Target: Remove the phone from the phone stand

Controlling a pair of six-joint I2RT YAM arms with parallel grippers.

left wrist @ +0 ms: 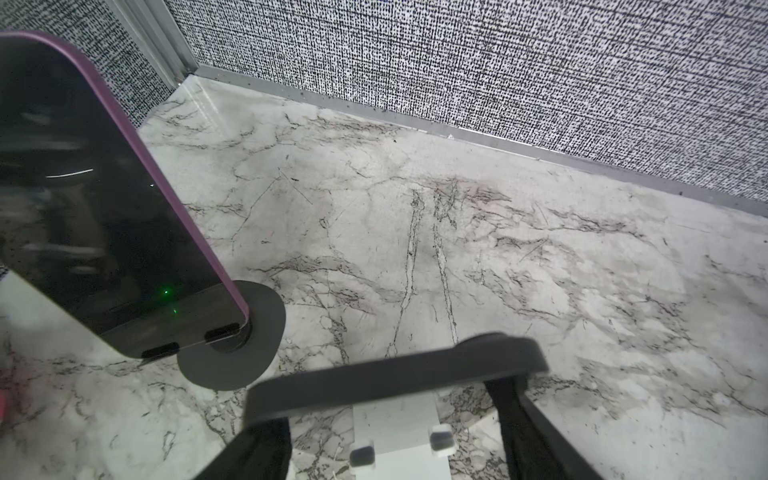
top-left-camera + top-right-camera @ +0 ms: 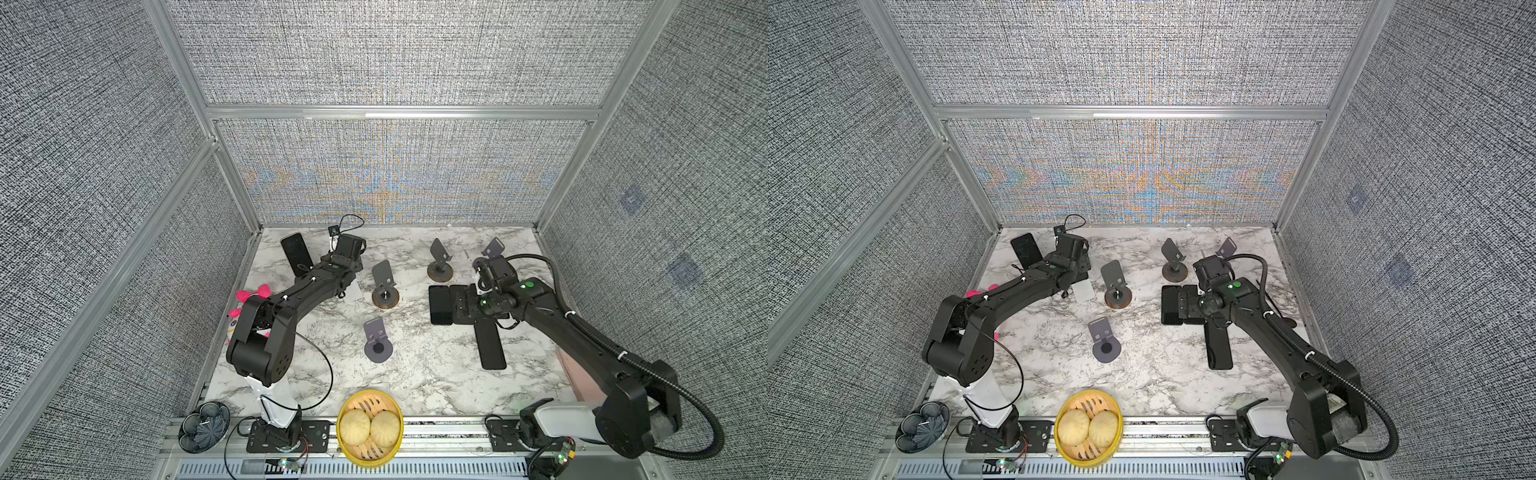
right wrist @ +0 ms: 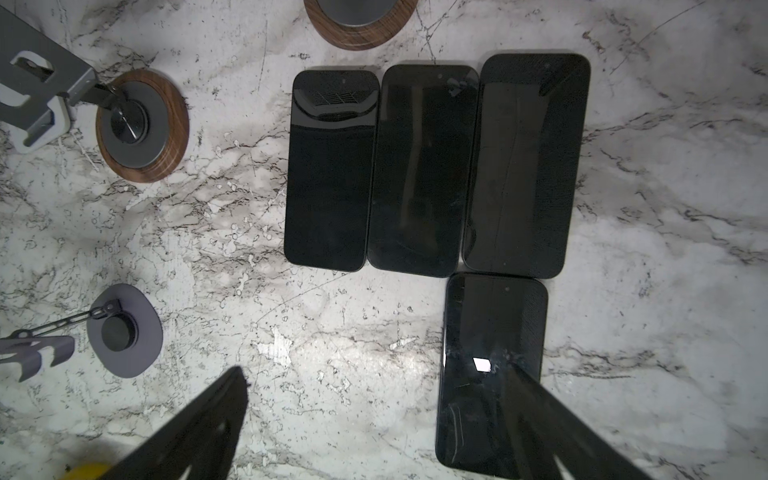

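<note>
Progress looks strong on the marble worktop (image 2: 415, 374). A row of three phones (image 3: 419, 166) lies flat and side by side toward the right edge. A fourth phone (image 3: 490, 374) lies flat just beside the near end of that row, so all four are off any stand. In a top view four stands show bare: a wooden-based stand (image 2: 384, 291) near the middle, a second wooden-based stand (image 2: 439, 266) behind it, a grey stand (image 2: 377, 345) nearer the front, and a small stand (image 2: 493, 247) toward the far right corner. What is left, by my reading, is the purple-edged phone (image 1: 104, 187). It leans on its phone stand (image 1: 245, 345) in the far left corner, its lower edge seated in the lips. The left gripper (image 1: 390, 399) is near that phone but not on it. Its fingers (image 1: 257, 453) run up under a dark flat bar (image 1: 395, 370) that crosses above a white stand (image 1: 395, 432). The bar is too blurred to call. It may be another phone coming off, and I cannot tell whether the fingers are clamped on it. The right gripper (image 3: 374, 374) hovers over the flat phones with its fingers spread wide, holding nothing.
</note>
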